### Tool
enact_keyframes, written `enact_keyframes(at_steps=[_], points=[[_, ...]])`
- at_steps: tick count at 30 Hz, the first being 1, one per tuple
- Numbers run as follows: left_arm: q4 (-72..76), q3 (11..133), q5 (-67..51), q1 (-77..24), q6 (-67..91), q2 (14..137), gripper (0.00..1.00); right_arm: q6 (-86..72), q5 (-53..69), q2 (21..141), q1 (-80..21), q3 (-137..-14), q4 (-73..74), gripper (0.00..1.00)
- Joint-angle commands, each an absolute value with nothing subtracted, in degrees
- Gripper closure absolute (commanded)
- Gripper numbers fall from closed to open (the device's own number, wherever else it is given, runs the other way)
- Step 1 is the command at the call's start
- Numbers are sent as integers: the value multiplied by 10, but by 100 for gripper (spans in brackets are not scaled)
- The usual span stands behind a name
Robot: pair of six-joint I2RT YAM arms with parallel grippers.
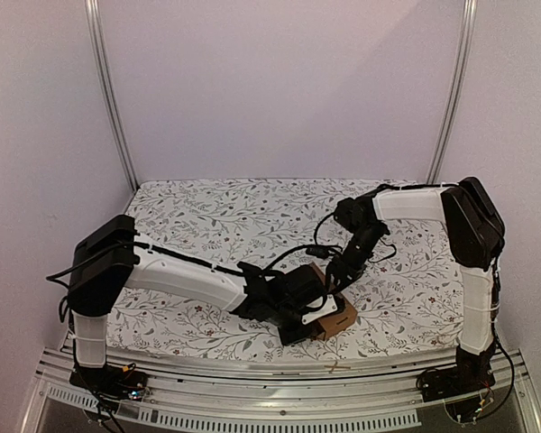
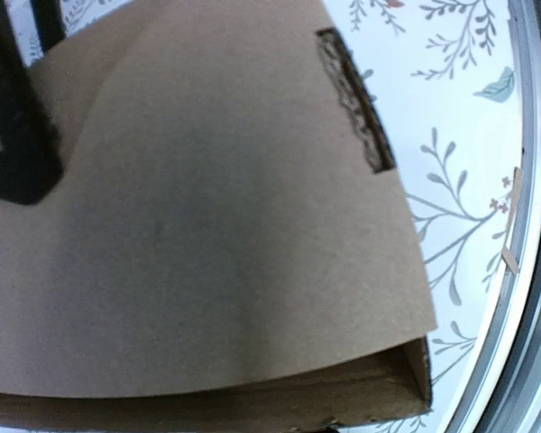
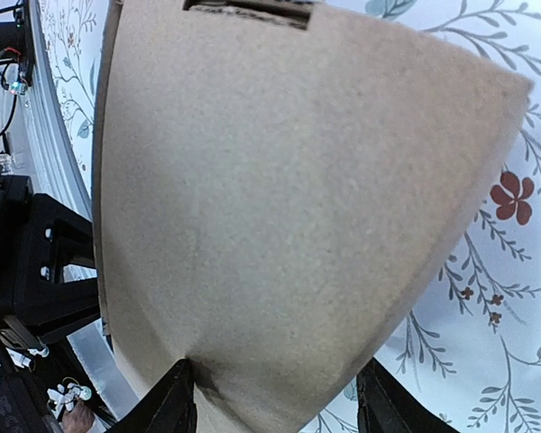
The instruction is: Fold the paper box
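White shells [image 1: 185, 275] cover both arms [image 1: 473, 298], with black joints [image 1: 104, 266] and cables [image 1: 293, 253].

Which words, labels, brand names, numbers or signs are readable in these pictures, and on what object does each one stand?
There is no text to read.
The box is plain brown cardboard without print.
The cloth carries only a pattern of flowers and leaves.
The left arm and the right arm show no marking large or sharp enough to read.

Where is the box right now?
In the top view, the box sits near the front edge of the table, just right of middle, between the left claw and right claw.
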State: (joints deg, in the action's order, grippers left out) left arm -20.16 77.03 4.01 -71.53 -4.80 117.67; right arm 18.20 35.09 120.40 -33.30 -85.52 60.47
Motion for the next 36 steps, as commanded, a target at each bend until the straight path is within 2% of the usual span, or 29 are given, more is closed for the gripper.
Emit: enact_keyframes(at_steps=[1,9,22,29,32,36], points=[[-146,763,4,-742,-61,1154,88,174,295,1248,-341,-838,559,41],[-127,777,9,-746,-53,1162,88,172,297,1249,-341,-835,558,41],[-57,855,125,-703,46,1227,89,156,337,1247,-341,-821,557,42],[-52,832,81,-699,37,1216,88,158,346,1240,-321,-830,562,41],[-49,807,49,-705,24,1194,86,169,355,1229,-304,-842,572,40],[-73,798,21,-712,4,1172,75,195,367,1200,-286,-863,589,35]])
